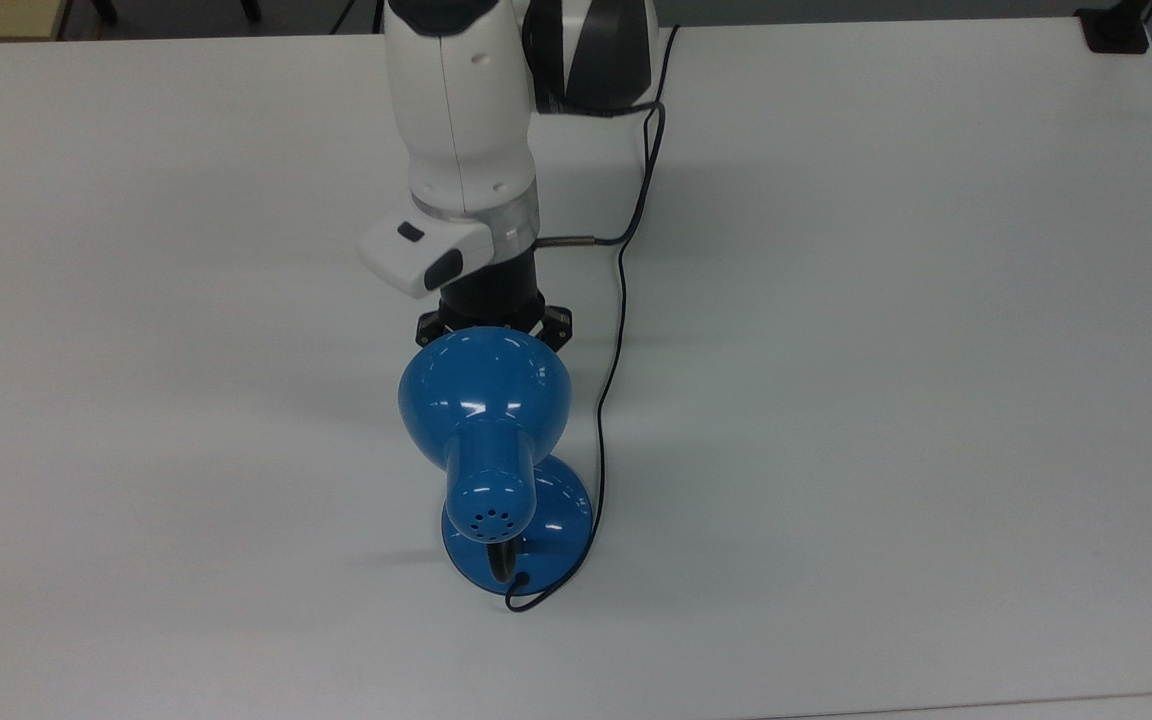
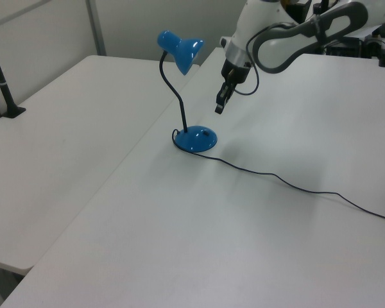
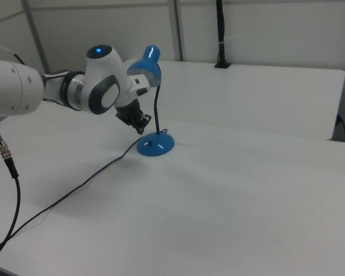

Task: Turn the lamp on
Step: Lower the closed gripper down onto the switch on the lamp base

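Observation:
The blue lamp stands on the white table, its bell shade bent over on a thin neck above the round base. In the left view the shade is high and the base is low. My gripper hangs point down, shut and holding nothing, a little above the table, just to the left view's right of the base. In the right view the gripper is to the left of the base, under the shade. In the top view the shade hides the fingertips.
The lamp's black cord runs from the base across the table past my arm. A black clamp post stands on the adjoining table in the left view. A black robot cable hangs at the right view's left.

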Action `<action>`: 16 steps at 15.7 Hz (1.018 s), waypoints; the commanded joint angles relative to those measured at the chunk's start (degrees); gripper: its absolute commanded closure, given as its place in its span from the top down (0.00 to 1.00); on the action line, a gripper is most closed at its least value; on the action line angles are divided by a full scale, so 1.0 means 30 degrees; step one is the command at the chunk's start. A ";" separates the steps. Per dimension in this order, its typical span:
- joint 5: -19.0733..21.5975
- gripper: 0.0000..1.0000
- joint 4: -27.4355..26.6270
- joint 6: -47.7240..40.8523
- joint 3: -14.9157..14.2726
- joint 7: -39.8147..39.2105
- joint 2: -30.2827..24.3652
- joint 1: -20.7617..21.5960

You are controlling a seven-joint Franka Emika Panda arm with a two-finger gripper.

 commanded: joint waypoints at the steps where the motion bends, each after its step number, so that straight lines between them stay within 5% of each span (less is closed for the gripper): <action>1: 0.0222 0.00 0.1309 0.0283 -0.0433 0.0388 0.1383 0.0403; 16: 0.0133 0.00 0.2249 0.2538 -0.0433 0.0359 0.3466 0.0755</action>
